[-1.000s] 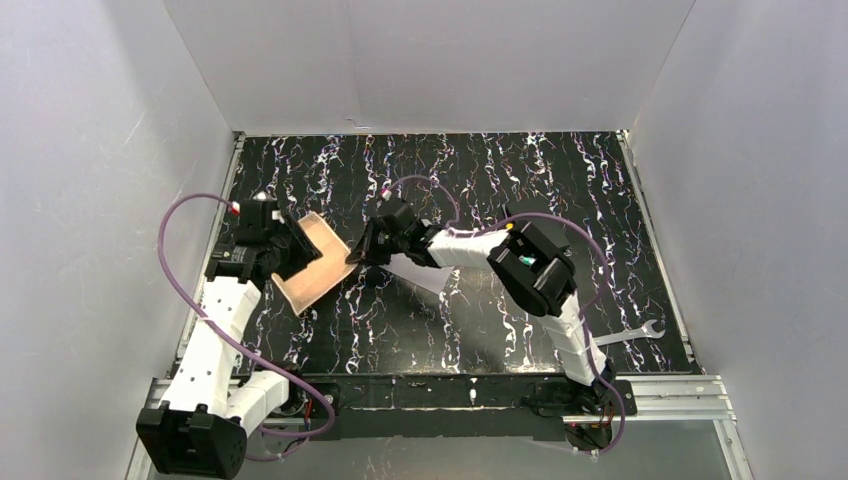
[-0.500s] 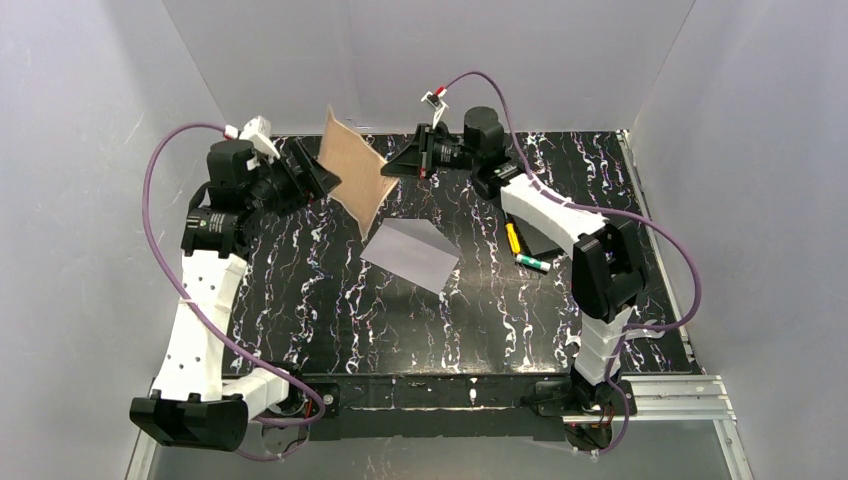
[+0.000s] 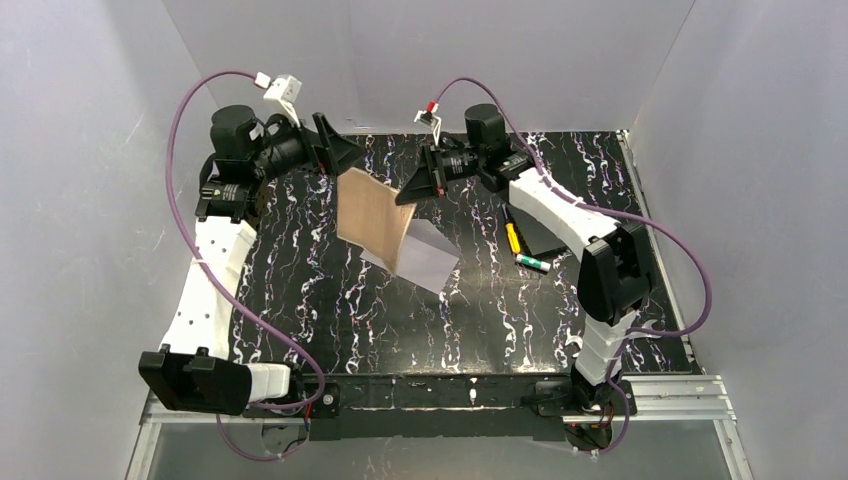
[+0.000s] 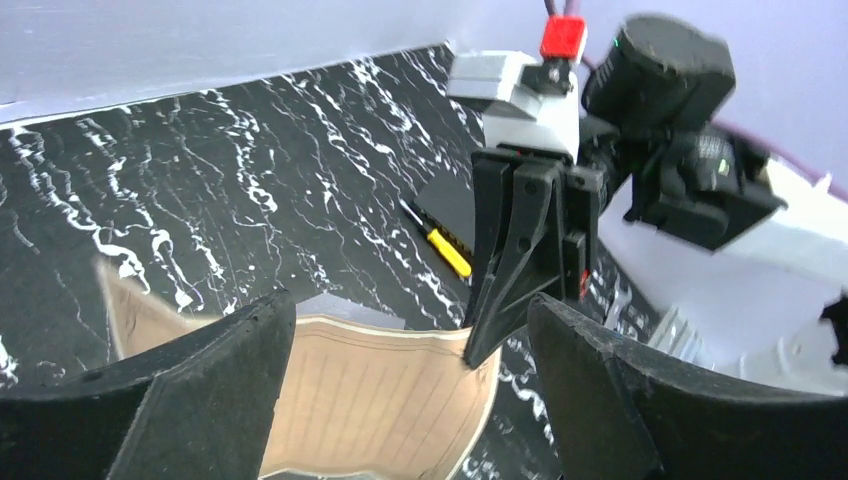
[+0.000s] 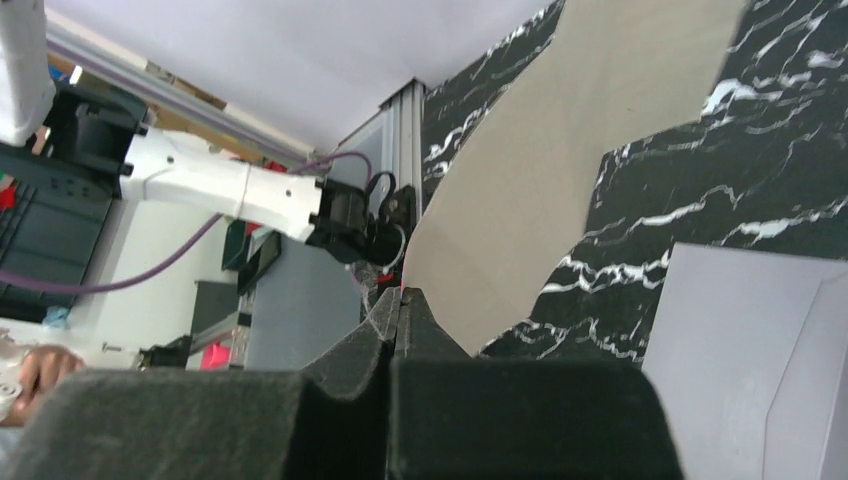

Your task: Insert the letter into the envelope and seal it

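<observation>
**Letter hung from right gripper over envelope**

The letter [image 3: 370, 215] was held off the tabletop [image 3: 320, 310], hanging nearly on edge above the left end of the envelope [image 3: 428, 256]. It was pinched at its upper right corner by the right gripper [image 3: 407, 192]; in the right wrist view the fingers were pressed together on the paper edge. The left gripper [image 3: 338, 152] was spread wide just beside the upper left corner. In its wrist view the sheet bowed between and below the fingers, and no contact could be made out. The sheet was judged to be carried by the right arm alone, likely so that a lower edge could be aimed at the envelope mouth.

The envelope was lying flat mid-tabletop, turned at an angle and partly hidden behind the letter from above. It was held by nothing. Whether its flap was open could not be told.

Bare tabletop was seen left of and nearer than the envelope. To its right a yellow tool [image 3: 512, 237], a black box [image 3: 545, 240] and a small cylinder [image 3: 533, 262] lay near but apart from it. The back wall [image 3: 420, 60] was close behind both grippers, so little room was left there. With a one-corner pinch the sheet was judged likely to twist, and the loose envelope likely to slide if pushed.
</observation>
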You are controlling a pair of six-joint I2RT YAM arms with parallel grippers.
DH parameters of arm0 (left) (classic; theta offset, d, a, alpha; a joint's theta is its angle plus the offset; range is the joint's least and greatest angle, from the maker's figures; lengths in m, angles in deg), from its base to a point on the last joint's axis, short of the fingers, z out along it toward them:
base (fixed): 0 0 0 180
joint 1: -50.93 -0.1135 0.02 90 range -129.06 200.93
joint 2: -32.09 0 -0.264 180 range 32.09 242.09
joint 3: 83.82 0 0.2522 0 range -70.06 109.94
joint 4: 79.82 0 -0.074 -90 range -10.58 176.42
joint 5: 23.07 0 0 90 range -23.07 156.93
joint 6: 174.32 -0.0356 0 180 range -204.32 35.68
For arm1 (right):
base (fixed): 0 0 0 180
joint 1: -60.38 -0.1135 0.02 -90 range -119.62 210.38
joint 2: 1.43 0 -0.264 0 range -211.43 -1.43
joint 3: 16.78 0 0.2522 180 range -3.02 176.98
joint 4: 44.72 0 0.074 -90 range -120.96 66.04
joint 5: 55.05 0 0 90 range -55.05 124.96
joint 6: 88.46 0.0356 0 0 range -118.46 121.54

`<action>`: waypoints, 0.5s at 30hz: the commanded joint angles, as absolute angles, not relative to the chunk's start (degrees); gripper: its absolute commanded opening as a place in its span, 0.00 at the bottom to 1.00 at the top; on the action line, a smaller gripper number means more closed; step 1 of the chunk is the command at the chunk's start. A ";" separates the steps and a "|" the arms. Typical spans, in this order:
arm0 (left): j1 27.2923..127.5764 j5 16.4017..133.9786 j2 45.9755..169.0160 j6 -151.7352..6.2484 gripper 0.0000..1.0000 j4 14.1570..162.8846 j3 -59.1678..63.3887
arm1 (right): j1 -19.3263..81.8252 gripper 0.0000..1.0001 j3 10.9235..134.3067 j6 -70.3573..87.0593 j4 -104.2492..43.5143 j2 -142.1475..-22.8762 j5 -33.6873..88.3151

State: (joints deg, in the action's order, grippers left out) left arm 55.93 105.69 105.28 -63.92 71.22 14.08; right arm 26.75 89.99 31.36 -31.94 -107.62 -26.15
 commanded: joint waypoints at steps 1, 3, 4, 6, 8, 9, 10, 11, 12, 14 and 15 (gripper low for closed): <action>55.68 118.21 104.44 -72.91 0.85 79.62 8.69 | 27.24 0.01 90.01 16.31 -16.93 -103.48 -31.98; 55.68 122.48 104.78 -78.97 0.86 78.08 8.07 | 27.39 0.01 91.11 7.55 -7.85 -103.05 -30.83; 55.68 123.79 105.27 -81.16 0.87 76.70 8.69 | 27.48 0.01 92.47 2.84 -1.89 -103.15 -28.99; 55.68 127.18 107.15 -85.77 0.87 71.06 12.72 | 27.50 0.01 95.86 -5.11 11.00 -104.21 -26.92; 55.70 131.62 109.30 -88.89 0.88 66.14 15.32 | 27.51 0.01 96.67 -8.64 14.78 -104.14 -26.87; 55.75 133.29 109.95 -89.54 0.88 64.57 15.40 | 27.51 0.01 95.83 -8.69 14.45 -103.64 -26.77; 55.84 135.10 110.27 -89.96 0.88 63.86 14.83 | 27.49 0.01 95.40 -8.66 14.68 -103.21 -26.84; 55.93 136.57 110.24 -90.77 0.88 62.92 13.89 | 27.46 0.01 95.45 -8.91 15.63 -103.05 -27.18; 56.02 137.83 110.01 -92.06 0.88 61.88 12.80 | 27.44 0.01 95.99 -9.93 17.52 -103.10 -27.48; 56.27 140.07 108.90 -95.31 0.88 59.66 10.46 | 27.42 0.01 97.61 -13.33 22.65 -103.46 -27.45; 56.37 140.95 108.49 -96.39 0.88 59.01 9.08 | 27.42 0.01 97.68 -14.59 24.09 -103.28 -27.24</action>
State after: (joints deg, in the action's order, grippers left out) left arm 55.97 131.85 110.52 -88.60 65.53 12.29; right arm 27.32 93.77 -5.82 12.65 -105.55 -26.54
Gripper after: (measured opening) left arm 0.877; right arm 0.028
